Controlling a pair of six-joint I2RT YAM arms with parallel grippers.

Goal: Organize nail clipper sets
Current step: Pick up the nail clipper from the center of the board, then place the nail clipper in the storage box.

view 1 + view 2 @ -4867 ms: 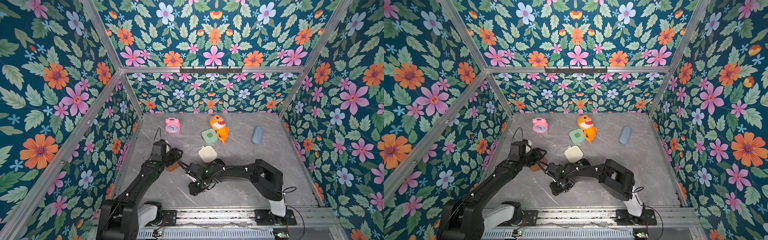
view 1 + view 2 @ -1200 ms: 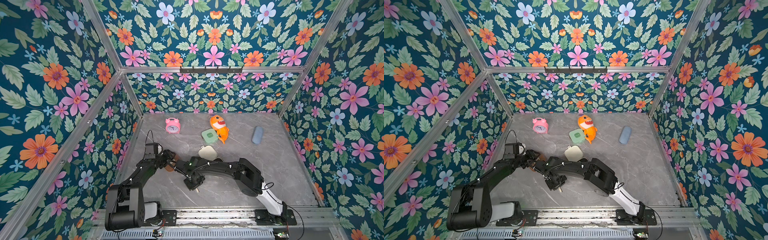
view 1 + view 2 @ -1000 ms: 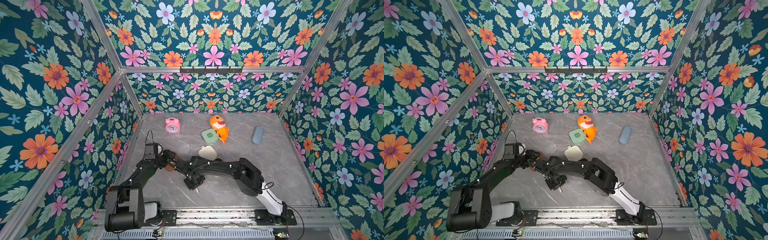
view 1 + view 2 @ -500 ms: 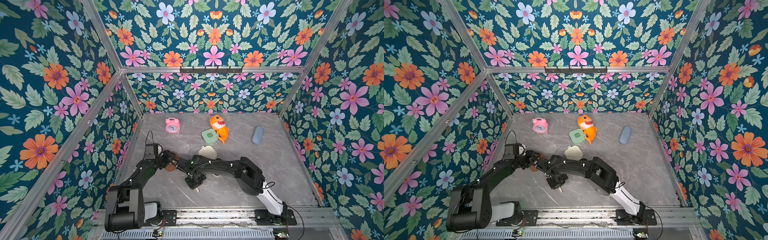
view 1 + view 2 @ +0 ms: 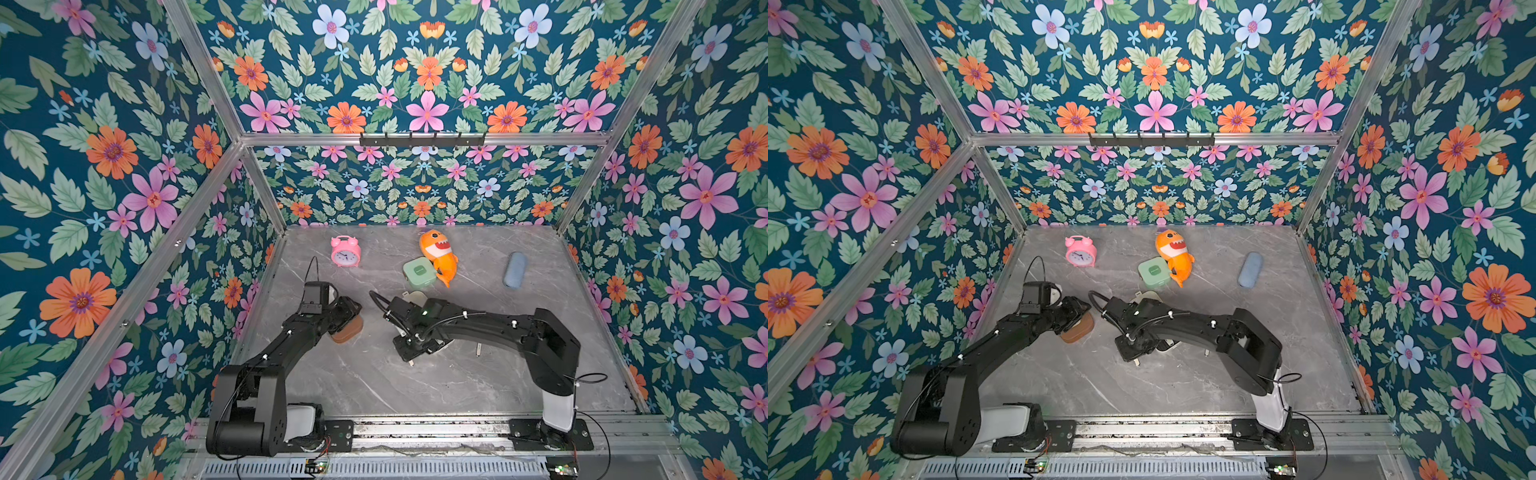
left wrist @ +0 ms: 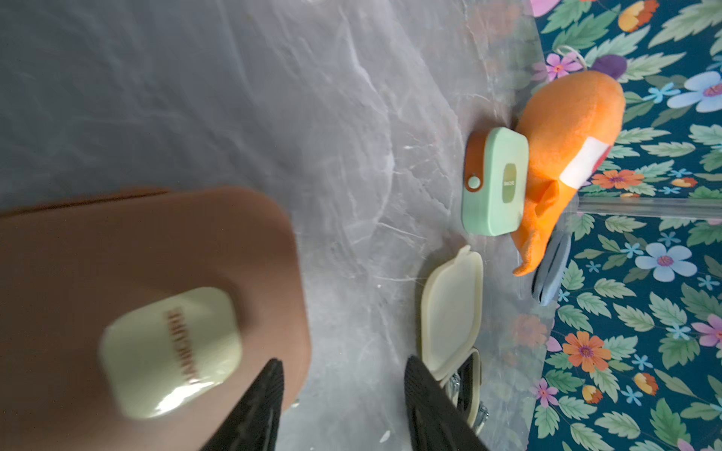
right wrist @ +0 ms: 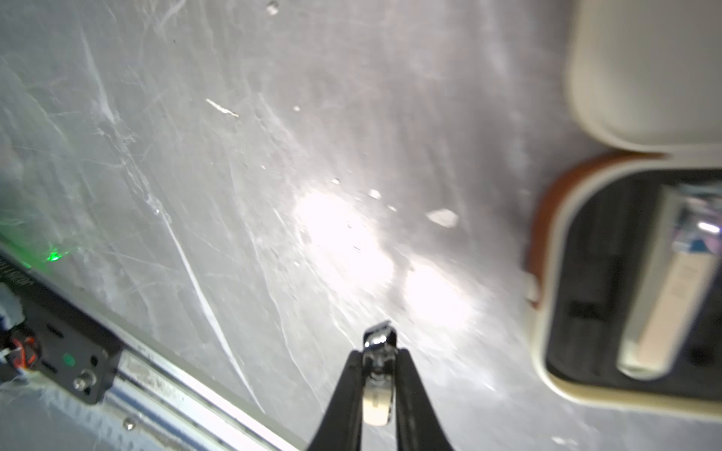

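My right end effector (image 7: 379, 353) pinched a metal clipper (image 7: 377, 398) near the open cream case (image 7: 644, 70). The left end effector (image 6: 343, 361) gaped beside the brown case (image 6: 156, 242). I reckoned I should align the clipper over a free slot, then release.

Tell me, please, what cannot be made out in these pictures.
Cream case: in both top views the right arm covers most of it; the right wrist view's edge cuts it off, blurred.
Brown case: the left arm covers part of it in top views, and the left wrist view's edge cuts it off.
Tool in the right jaws: blurred in the right wrist view.
Pouch: mostly behind the shark, left wrist view.
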